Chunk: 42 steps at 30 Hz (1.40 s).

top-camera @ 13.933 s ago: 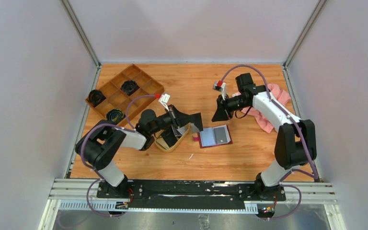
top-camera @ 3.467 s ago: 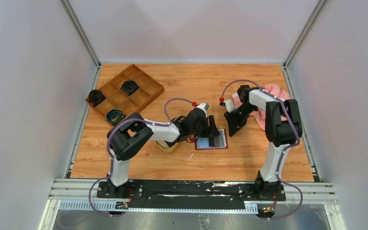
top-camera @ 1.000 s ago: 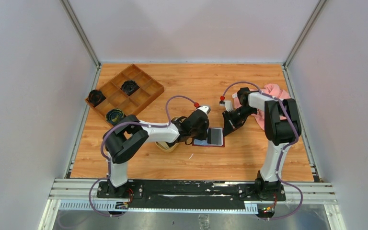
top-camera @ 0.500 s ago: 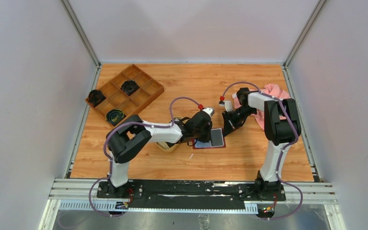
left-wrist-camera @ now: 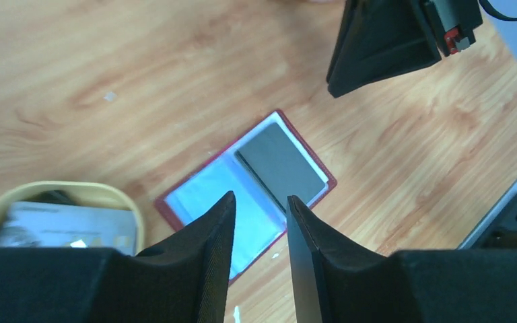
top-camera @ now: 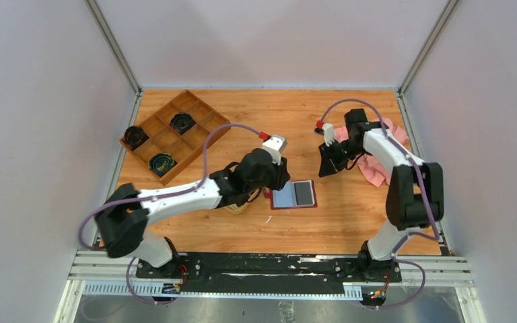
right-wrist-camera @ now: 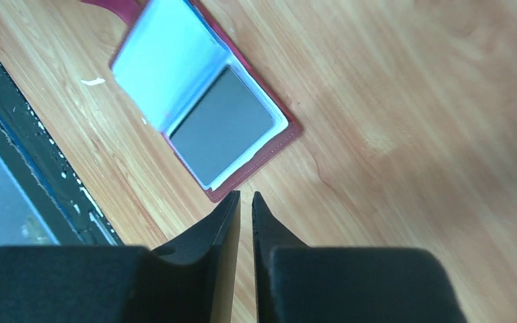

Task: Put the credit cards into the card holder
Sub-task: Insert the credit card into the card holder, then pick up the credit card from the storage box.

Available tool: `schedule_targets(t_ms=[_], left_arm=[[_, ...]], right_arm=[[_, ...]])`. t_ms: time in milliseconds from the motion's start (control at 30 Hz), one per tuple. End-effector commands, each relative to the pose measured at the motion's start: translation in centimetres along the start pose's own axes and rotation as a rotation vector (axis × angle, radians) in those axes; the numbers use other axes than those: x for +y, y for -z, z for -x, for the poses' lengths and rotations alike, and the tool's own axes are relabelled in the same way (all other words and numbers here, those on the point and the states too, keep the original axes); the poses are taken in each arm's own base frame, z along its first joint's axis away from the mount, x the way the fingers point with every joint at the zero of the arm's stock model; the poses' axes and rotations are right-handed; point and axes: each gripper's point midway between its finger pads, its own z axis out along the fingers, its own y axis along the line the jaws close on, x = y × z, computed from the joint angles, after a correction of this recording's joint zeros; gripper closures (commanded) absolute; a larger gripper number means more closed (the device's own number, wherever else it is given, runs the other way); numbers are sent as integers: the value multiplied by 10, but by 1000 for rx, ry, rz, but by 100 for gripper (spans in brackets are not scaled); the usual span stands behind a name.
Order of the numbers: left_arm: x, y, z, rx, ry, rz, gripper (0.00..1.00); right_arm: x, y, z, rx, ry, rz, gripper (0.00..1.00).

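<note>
The dark red card holder (top-camera: 283,206) lies open on the table, its grey-blue inside up. A dark grey credit card (top-camera: 303,194) sits in its right half, also seen as the card (left-wrist-camera: 281,165) and the card (right-wrist-camera: 221,134). My left gripper (left-wrist-camera: 259,197) hovers above the holder's left half, open, with nothing between its fingers; from above it is at the holder's left edge (top-camera: 277,182). My right gripper (right-wrist-camera: 245,194) hangs off the holder's far right corner (top-camera: 324,166), its jaws a narrow slit apart and empty. Another greyish-white card (left-wrist-camera: 67,225) lies in the oval tray.
The tan oval tray (left-wrist-camera: 101,193) sits left of the holder, mostly under my left arm. A brown compartmented box (top-camera: 199,139) with dark round pieces stands at the back left. A pink cloth (top-camera: 375,171) lies at the right. Small white scraps (top-camera: 268,219) lie near the holder.
My left gripper has opened and drawn back up and left off the holder, leaving the dark card in it. My right gripper has lifted away from the holder's right edge and parted slightly.
</note>
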Motion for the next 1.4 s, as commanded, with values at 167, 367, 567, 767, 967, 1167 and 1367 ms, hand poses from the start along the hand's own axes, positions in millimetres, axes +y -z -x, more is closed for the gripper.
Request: schedule_targets(t_ms=[167, 367, 567, 767, 967, 1167, 1367], left_arm=[[62, 116, 43, -316, -171, 190, 20], [93, 152, 29, -409, -63, 192, 0], [142, 169, 5, -479, 19, 367, 0], [173, 184, -3, -546, 126, 511, 0], [189, 197, -15, -570, 206, 586, 0], [199, 209, -25, -625, 277, 608, 0], [207, 217, -33, -672, 328, 618, 0]], right_arm=[[65, 85, 57, -349, 453, -95, 55], [137, 83, 80, -465, 604, 168, 26], [176, 13, 103, -241, 629, 185, 32], [191, -57, 121, -69, 592, 134, 40], [208, -105, 130, 35, 518, 126, 40], [210, -139, 129, 96, 419, 51, 40], [219, -165, 113, 147, 363, -48, 34]])
